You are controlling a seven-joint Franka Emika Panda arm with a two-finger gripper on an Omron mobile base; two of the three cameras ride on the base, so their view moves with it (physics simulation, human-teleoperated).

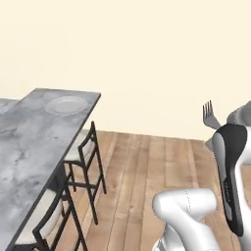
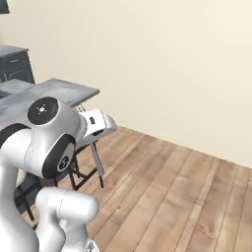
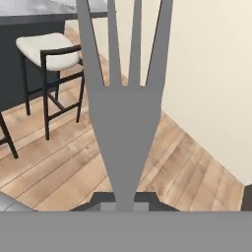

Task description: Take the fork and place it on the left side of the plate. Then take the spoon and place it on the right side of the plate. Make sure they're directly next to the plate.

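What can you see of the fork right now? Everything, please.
The fork is slim, flat and plain grey, metal by the look of it, with four tines fanning from a broad neck that narrows into a thin handle. In the hand view its handle runs down between the tips of the gripper, which is shut on it, tines pointing away from the hand. In the left base view it stands tines up in the air over the wooden floor, well to the right of the counter, touching nothing but the gripper.
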